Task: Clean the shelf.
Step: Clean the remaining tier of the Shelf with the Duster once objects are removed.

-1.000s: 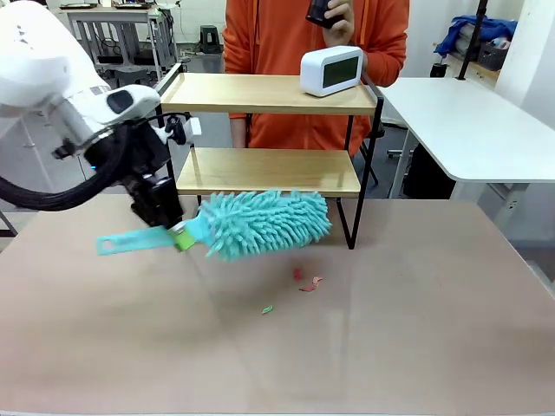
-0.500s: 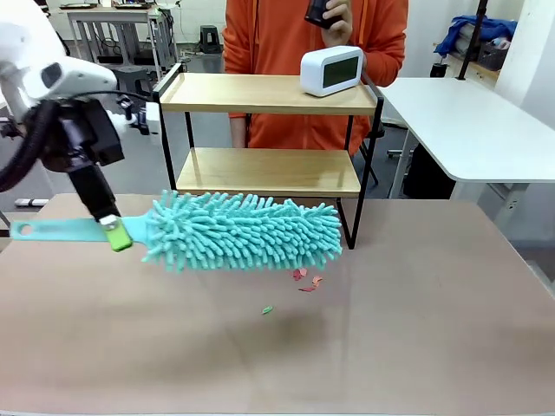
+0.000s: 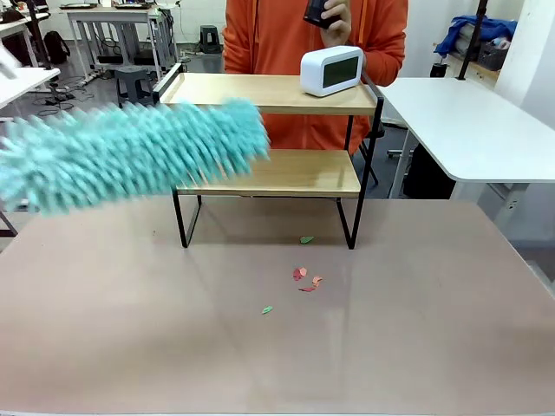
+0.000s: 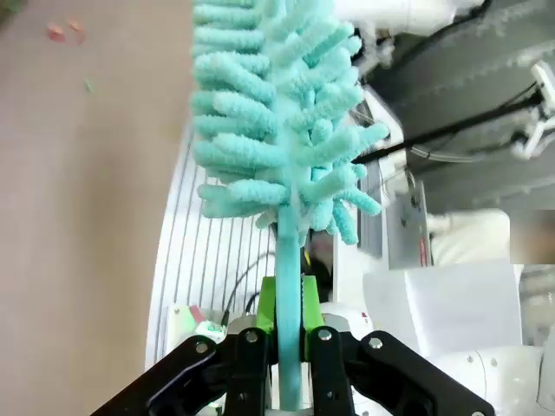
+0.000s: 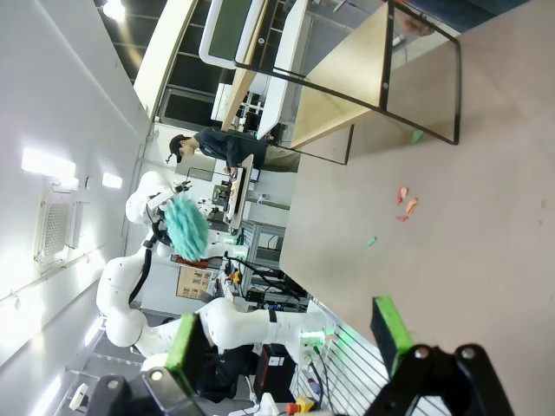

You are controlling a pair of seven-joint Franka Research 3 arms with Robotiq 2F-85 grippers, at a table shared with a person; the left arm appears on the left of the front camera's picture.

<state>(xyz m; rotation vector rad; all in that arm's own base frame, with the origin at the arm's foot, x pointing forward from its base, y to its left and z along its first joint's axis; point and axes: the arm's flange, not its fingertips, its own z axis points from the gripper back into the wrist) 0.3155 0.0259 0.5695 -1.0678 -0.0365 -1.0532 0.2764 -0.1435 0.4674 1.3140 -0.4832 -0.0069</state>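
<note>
The shelf (image 3: 269, 93), two light wooden boards in a thin black frame, stands at the table's far middle with a white clock (image 3: 331, 69) on its top board. A fluffy teal duster (image 3: 130, 152) hangs blurred in the air at the left, level with the shelf's left end. In the left wrist view my left gripper (image 4: 289, 305) is shut on the duster's teal handle, and the duster head (image 4: 277, 113) points away from it. My right gripper (image 5: 286, 328) stands open with nothing between its green pads; the shelf (image 5: 381, 78) lies far ahead of it.
Small red and green scraps (image 3: 303, 277) lie on the brown table in front of the shelf, one green scrap (image 3: 306, 239) under it. A person in orange stands behind the shelf, holding a dark object (image 3: 319, 10). A white table (image 3: 468, 121) stands at the right.
The left arm has swung the duster up and to the left, from low in front of the shelf to the top board's height. A green scrap now shows under the shelf.
</note>
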